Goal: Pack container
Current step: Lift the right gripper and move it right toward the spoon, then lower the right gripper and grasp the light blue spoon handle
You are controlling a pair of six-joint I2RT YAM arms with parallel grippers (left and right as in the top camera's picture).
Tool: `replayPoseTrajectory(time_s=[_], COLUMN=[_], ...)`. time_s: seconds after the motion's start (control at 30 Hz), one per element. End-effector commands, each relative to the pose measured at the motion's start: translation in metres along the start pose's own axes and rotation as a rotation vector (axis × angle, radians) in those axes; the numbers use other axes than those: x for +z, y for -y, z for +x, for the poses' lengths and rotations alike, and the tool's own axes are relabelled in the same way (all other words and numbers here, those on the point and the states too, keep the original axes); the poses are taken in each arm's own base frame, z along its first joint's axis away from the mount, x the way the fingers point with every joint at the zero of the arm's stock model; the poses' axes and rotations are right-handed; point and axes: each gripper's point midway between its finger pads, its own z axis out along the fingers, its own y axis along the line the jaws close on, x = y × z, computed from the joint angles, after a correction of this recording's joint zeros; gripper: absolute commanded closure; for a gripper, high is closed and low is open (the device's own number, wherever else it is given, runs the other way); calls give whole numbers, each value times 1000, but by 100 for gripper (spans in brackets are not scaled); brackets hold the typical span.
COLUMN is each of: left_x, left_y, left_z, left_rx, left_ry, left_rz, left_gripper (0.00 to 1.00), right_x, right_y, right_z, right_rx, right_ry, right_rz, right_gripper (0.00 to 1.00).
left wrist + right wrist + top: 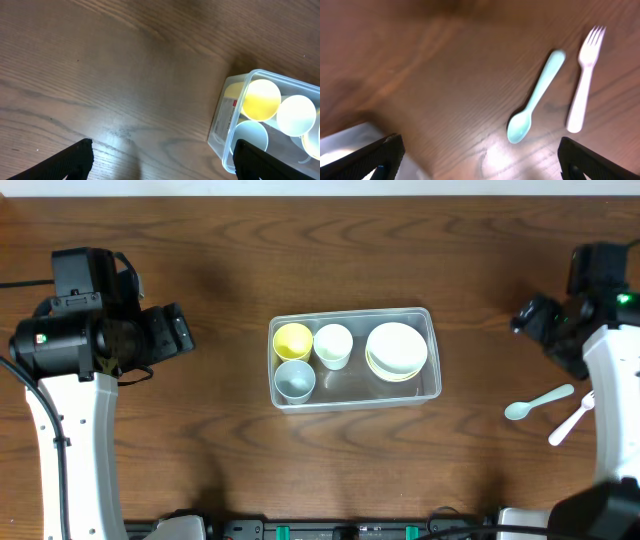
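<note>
The container [355, 404] sits mid-desk [200, 240], well apart from both arms. The left pincer [183, 330] is released and empty, off the end holding the yellow cup [292, 340]. The right pincer [522, 318], fingers spread on nothing, is beyond the opposite end, near a spoon [537, 403] and fork [572, 418].

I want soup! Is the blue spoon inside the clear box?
No, the spoon lies on the table beside the fork, outside the container.

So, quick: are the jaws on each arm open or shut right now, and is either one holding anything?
Left gripper: jaws open, holding nothing.
Right gripper: jaws open, holding nothing.
</note>
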Motion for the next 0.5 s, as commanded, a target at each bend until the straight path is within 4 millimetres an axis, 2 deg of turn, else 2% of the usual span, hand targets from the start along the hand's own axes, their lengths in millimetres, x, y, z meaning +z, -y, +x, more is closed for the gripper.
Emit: replayPoseTrajectory(time_s=[0.0,0.1,0.2,0.33,0.47], left_x=[2,2,2,2,2], left_y=[-2,-2,-2,-2,-2], left_z=[1,1,1,0,1], left_rx=[-14,-14,-14,-14,-14], left_ry=[-9,-9,-9,-9,-9], left_rz=[-6,-6,-6,-5,-6], left_gripper=[11,11,11,11,11], right_x=[42,70,89,103,113], right_y=[16,31,47,61,65], right_z=[25,35,42,47,51], right_rx=[84,128,161,174,178], right_ry=[-105,-147,-189,-232,-259], right_rz=[16,33,67,98,113], right_gripper=[1,2,2,2,1])
